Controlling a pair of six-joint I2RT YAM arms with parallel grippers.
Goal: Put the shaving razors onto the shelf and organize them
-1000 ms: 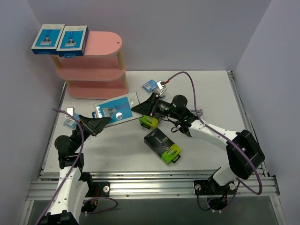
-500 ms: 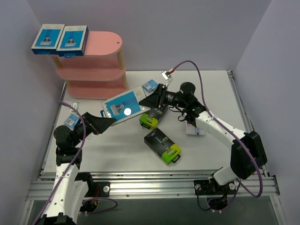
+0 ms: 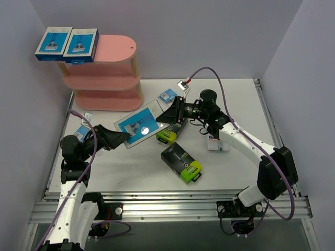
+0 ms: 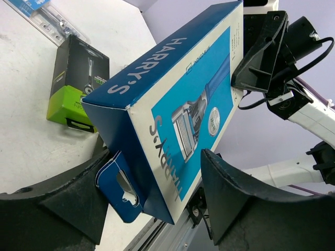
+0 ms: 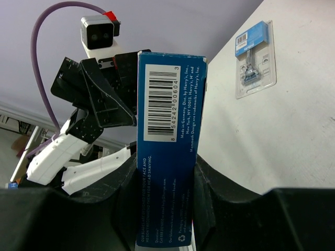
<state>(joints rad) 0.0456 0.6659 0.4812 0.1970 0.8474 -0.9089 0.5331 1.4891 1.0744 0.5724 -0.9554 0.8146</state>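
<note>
- The white table (image 3: 235, 99) carries everything I can see, and both arms reach in over it from the near edge.
- The pink shelf (image 3: 118, 47) stands at the far-left corner. Two blue-and-white boxes (image 3: 53, 43) lie side by side on its top board, overhanging the left end.
- My right gripper (image 3: 170, 112) pinches the barcode end of a third blue box (image 3: 137, 123) across its thin sides. It holds the box tilted above the table, in front of the shelf.
- My left gripper (image 3: 121, 137) has its fingers spread on either side of that box's hang-tab end. I cannot tell whether either pad presses on the card.
- One black box (image 3: 181, 162) with a lime-green end lies flat near the middle of the table. A second black box (image 3: 168, 134) lies partly under the right gripper.
- A small blister pack (image 3: 168, 95) lies just behind the right gripper, and another blister pack (image 3: 81, 132) lies beside the left arm.
</note>
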